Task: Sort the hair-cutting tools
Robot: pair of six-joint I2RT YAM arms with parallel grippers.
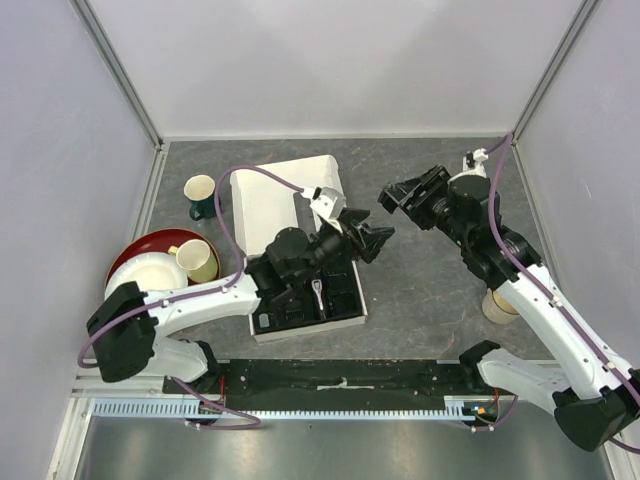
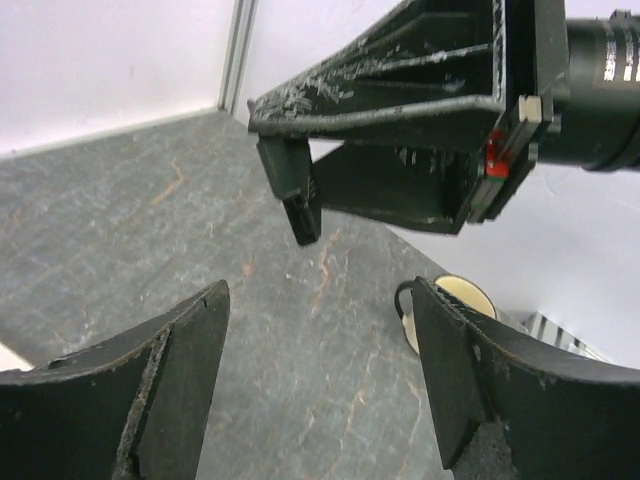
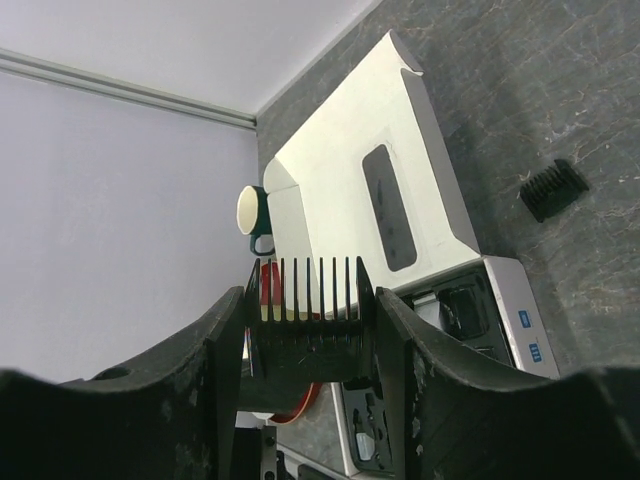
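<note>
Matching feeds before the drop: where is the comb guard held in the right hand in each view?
Right wrist: comb guard lower centre, teeth up, clamped in the right hand.
Left wrist: upper centre, the small black piece at that hand's tips, probably it.
Top external: right of centre at the hand's tips, not separable from the dark hand.
Shared landmark: the right hand, in all three.

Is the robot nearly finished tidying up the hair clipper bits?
Not yet. Some black pieces seem to sit in the box already. The right gripper holds one comb guard up in the air, facing the open left gripper. A second comb guard lies loose on the table beside the box, so that one waits its turn.
</note>
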